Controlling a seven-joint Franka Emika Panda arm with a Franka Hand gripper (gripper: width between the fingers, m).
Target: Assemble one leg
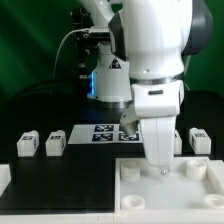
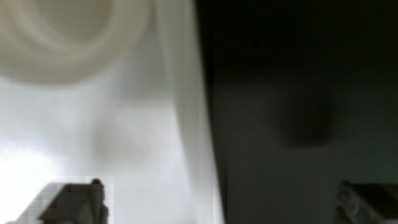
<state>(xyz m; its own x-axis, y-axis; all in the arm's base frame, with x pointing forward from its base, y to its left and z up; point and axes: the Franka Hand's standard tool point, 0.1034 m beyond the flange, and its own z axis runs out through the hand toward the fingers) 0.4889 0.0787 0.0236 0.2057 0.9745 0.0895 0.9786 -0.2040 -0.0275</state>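
My gripper (image 1: 160, 168) hangs low over the large white panel (image 1: 200, 190) at the exterior view's lower right. In the wrist view the fingertips (image 2: 75, 200) stand far apart with nothing between them, so the gripper (image 2: 222, 205) is open and empty. Beneath it lie the panel's white surface (image 2: 107, 130), a round socket (image 2: 63, 40) and the dark table. Two legs (image 1: 27, 143) (image 1: 55, 143), small white blocks with tags, stand on the table at the exterior view's left. Another leg (image 1: 198, 140) stands at the right, behind the panel. No leg shows in the wrist view.
The marker board (image 1: 105, 132) lies flat behind the arm at mid table. The arm's bulky white body (image 1: 150, 50) hides the middle of the scene. The panel has a raised rim (image 1: 135, 185) and round sockets. The table top (image 1: 60, 185) is black.
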